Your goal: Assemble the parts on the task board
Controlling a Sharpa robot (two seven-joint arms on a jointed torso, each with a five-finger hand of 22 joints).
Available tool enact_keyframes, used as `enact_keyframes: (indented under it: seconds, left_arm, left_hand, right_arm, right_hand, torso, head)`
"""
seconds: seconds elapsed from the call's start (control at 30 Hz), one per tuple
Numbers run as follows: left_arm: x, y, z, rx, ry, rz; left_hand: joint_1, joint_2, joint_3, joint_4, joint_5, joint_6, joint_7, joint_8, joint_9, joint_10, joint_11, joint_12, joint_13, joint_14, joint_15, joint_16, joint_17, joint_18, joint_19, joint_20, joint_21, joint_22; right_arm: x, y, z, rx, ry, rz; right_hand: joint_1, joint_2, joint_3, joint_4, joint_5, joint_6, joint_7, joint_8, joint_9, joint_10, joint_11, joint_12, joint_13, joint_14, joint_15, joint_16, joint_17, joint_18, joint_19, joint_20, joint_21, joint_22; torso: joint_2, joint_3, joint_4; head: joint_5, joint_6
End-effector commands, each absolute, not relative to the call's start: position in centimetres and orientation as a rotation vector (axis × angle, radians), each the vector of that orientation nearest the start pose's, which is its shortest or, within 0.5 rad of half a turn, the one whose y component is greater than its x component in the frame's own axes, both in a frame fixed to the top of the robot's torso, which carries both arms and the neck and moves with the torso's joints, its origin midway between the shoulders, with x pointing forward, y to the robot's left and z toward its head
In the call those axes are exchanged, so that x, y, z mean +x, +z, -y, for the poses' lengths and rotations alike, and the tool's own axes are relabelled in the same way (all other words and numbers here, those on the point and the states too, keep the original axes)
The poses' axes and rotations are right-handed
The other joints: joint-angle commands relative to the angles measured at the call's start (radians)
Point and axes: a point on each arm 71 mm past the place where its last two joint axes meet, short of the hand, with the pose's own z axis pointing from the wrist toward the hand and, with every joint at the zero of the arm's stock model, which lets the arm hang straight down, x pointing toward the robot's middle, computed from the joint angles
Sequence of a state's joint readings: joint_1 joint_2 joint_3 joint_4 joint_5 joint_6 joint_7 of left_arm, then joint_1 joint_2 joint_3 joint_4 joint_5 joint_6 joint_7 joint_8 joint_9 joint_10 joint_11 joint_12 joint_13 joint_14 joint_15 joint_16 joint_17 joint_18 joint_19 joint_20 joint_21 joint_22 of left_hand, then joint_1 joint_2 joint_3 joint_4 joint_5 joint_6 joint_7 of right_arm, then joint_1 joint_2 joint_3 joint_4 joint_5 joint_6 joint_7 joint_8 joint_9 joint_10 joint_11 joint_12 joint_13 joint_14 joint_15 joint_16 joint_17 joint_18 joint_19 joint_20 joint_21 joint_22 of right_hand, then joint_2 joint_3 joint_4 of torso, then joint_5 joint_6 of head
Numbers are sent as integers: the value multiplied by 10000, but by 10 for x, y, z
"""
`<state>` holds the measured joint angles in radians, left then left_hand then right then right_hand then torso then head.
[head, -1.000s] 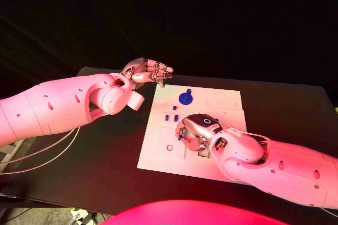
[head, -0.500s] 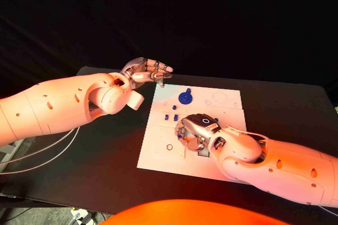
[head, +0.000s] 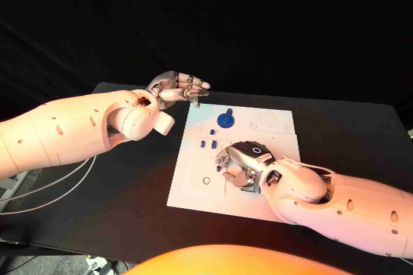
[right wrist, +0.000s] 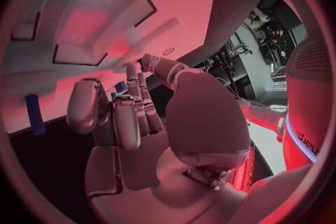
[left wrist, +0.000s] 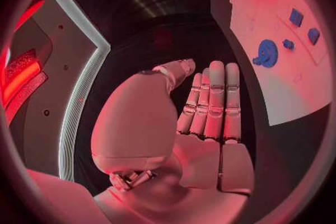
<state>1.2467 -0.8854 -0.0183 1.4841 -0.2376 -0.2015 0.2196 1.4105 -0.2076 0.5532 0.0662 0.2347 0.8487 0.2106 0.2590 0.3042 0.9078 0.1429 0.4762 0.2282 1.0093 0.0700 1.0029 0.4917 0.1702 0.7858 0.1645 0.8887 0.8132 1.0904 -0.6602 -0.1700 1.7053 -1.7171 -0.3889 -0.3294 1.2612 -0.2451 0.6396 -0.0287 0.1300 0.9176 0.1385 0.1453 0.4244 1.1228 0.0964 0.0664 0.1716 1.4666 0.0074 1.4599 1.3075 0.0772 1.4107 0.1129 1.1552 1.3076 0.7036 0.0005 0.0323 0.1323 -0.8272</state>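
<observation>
The white task board (head: 194,188) lies mid-table. On its far part a blue gear (head: 225,119) stands, and this gear (left wrist: 266,53) also shows in the left wrist view. Small blue parts (head: 208,144) lie beside it. My right hand (head: 241,164) is low over the board's middle with its fingers curled down. Blue bits (right wrist: 120,88) show at its fingertips; I cannot tell if they are gripped. Another blue piece (head: 254,189) lies by its wrist. My left hand (head: 178,86) hovers off the board's far left corner, fingers straight, holding nothing.
Black table (head: 344,132) surrounds the board, with bare room left and right of it. Grey cables (head: 52,185) hang past the table's left edge. My left forearm (head: 77,129) spans the left side above the table.
My right hand has barely shifted and its fingers have opened a little. The left hand has barely moved.
</observation>
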Motion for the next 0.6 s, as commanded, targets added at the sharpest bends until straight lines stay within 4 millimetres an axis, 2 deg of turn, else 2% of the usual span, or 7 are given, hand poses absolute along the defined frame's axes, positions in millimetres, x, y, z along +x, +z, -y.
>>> enact_keyframes:
  seconds: [0.03,0.2,0.33,0.37,0.47,0.6]
  left_arm:
    - [502,-157,-232,-8987,-14445,-16046]
    - [502,-157,-233,-9001,-14439,-16056]
    - [502,-157,-233,-9007,-14436,-16062]
    - [502,-157,-233,-9007,-14437,-16063]
    - [502,-157,-234,-9005,-14449,-16070]
    - [502,-157,-233,-9004,-14462,-16088]
  left_hand:
    - [-66,21,-37,-2,-2,-18,-26,-9,6,-91,-7,65,-8,-39,0,-53,-3,111,-5,59,-60,-9]
    - [-64,19,-39,-3,-3,-18,-26,-9,7,-92,-8,67,-8,-40,0,-53,-3,112,-5,59,-62,-11]
    - [-64,19,-39,-3,-3,-18,-26,-9,7,-92,-8,67,-8,-40,0,-53,-3,112,-5,59,-62,-11]
    - [-64,19,-39,-3,-3,-18,-26,-9,7,-92,-8,67,-8,-40,0,-53,-3,112,-5,59,-62,-11]
    - [-62,18,-44,-4,-2,-17,-27,-7,7,-94,-10,72,-7,-40,-2,-52,-2,113,-5,60,-69,-15]
    - [-62,18,-44,-4,-2,-17,-27,-7,7,-94,-10,72,-7,-40,-2,-52,-2,113,-5,60,-69,-15]
  right_arm:
    - [387,-240,76,-3689,7539,-16736]
    - [389,-227,93,-3362,7388,-16566]
    - [396,-213,113,-2949,7219,-16531]
    - [398,-211,116,-2881,7185,-16526]
    - [407,-200,133,-2625,6966,-16487]
    - [417,-191,151,-2491,6755,-16475]
  right_hand:
    - [-1,-101,-115,9,-55,-90,-13,-49,-14,-156,10,46,-24,504,78,-93,279,65,-129,14,-154,857]
    - [5,-110,-153,15,-44,-96,-14,-56,-14,-220,19,59,-33,489,86,-125,221,71,-138,22,-194,839]
    - [55,-28,-177,46,27,61,53,17,20,-191,3,188,-20,487,77,-132,217,65,-98,27,-164,848]
    - [56,-28,-177,46,27,61,54,17,20,-191,3,188,-20,487,77,-132,217,65,-98,26,-164,848]
    - [59,-34,-196,54,27,100,98,33,27,-229,9,204,-29,482,78,-147,190,77,-117,27,-236,818]
    - [49,-93,-337,83,-3,74,124,4,17,-451,45,196,-82,476,105,-165,160,101,-161,42,-404,747]
  torso:
    - [-7,-9,-2]
    - [-8,-12,-1]
    - [-8,-12,-11]
    - [-9,-11,-12]
    - [-15,-6,-21]
    - [-4,-2,-10]
  head:
    - [-48,35]
    - [-172,102]
    - [-355,205]
    - [-367,209]
    - [-533,272]
    - [-639,349]
